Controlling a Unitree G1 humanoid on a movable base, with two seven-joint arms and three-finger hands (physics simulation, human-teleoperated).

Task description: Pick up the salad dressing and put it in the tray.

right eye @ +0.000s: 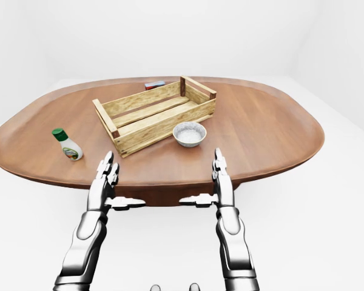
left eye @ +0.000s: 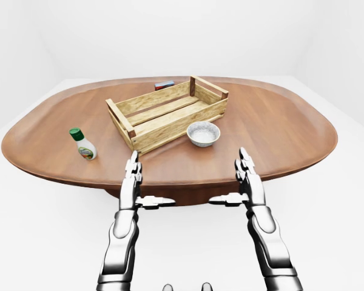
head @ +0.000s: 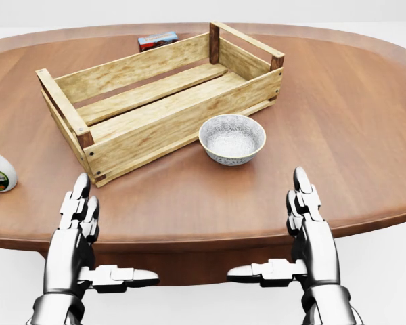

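Observation:
The salad dressing (left eye: pixel 83 144), a small white bottle with a green cap, stands on the brown oval table (left eye: pixel 279 121) at the left; the head view cuts it off at its left edge. The wooden slatted tray (left eye: pixel 167 112) sits mid-table with nothing in it. My left hand (left eye: pixel 133 179) hovers at the table's near edge, to the right of and below the bottle, fingers straight and thumb out. In mirror pose my right hand (left eye: pixel 246 176) floats below the bowl. Both are open and hold nothing.
A white speckled bowl (left eye: pixel 203 133) rests by the tray's near long side, toward its right end. A small red and blue box (left eye: pixel 164 85) lies behind the tray. White floor and walls surround the table.

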